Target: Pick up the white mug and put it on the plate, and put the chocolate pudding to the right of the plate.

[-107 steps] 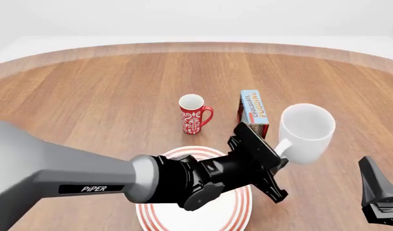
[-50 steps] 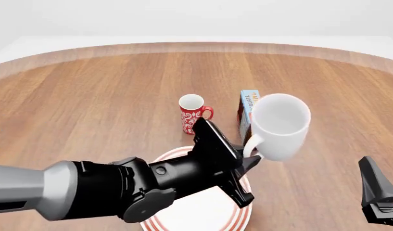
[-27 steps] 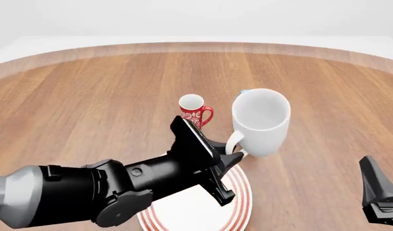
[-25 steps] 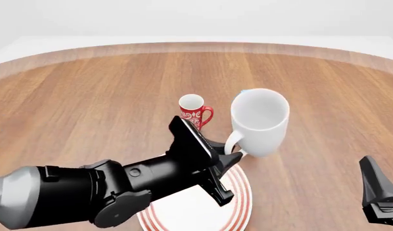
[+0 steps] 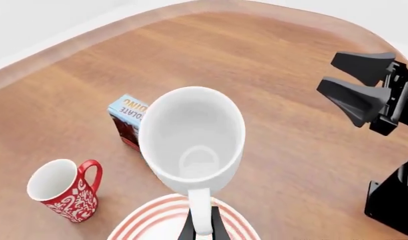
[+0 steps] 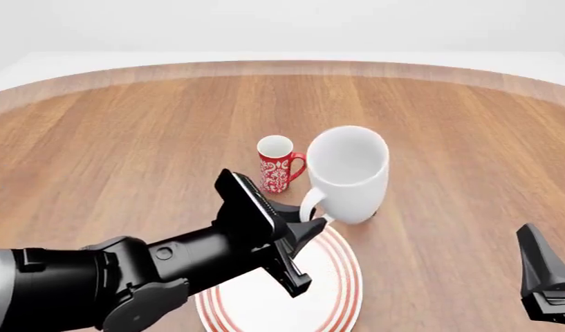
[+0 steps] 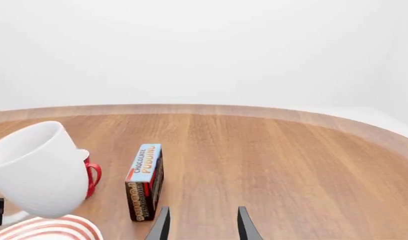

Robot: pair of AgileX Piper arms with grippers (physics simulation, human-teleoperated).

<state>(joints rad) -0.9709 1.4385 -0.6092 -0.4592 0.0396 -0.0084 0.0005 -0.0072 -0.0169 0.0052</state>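
The white mug [image 6: 348,171] hangs in the air, tilted, over the far right rim of the plate [image 6: 345,280]. My left gripper [image 6: 312,221] is shut on its loop handle [image 5: 200,212]. The red-ringed plate [image 5: 142,226] lies under the mug and the left arm. In the front view the white mug hides the chocolate pudding. The box shows in the wrist views, on edge on the table beyond the plate [image 5: 127,119] [image 7: 144,183]. My right gripper [image 7: 202,226] is open and holds nothing; it stays low at the near right [image 6: 542,280], well apart from the box.
A slim red mug [image 6: 279,164] with a white floral pattern stands upright just beyond the plate, left of the white mug. The wooden table's curved far edge [image 6: 282,68] runs across the back.
My left arm has carried the white mug to the left and a little up, from right of the pudding box to above the plate's rim, now covering the box in the front view. The right gripper has not moved.
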